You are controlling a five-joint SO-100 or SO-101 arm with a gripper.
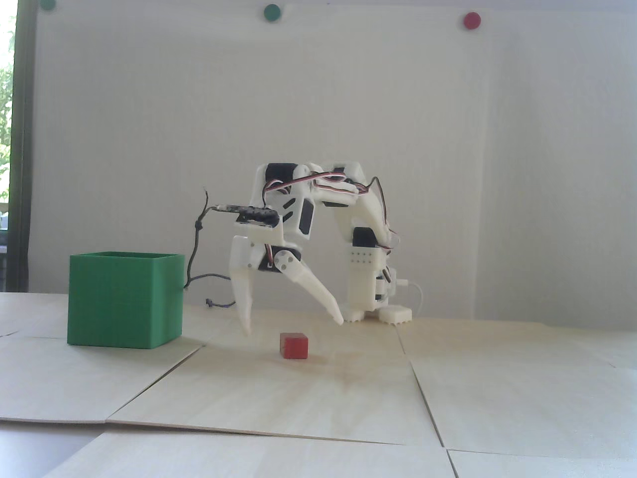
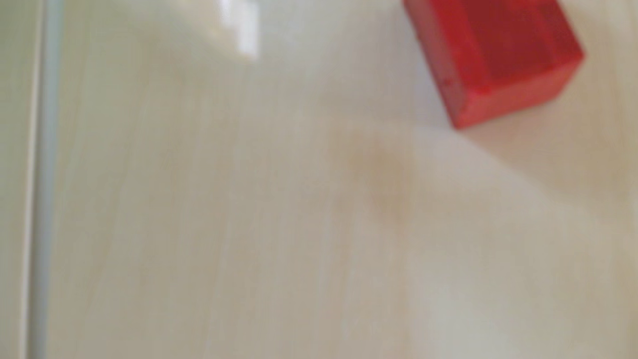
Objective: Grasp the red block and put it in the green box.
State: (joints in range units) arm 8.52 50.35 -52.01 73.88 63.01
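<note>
Tool [image 1: 293,326] spread wide above red block [image 1: 293,346] mid-bench [image 1: 497,398], nothing held; risks nudging block away from green box [image 1: 124,301] if lowered off-centre.

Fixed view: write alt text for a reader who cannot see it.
A white robot arm's open gripper hangs just above a small red block on a pale wooden table, fingers spread to either side of it. A larger green box stands to the left.
</note>
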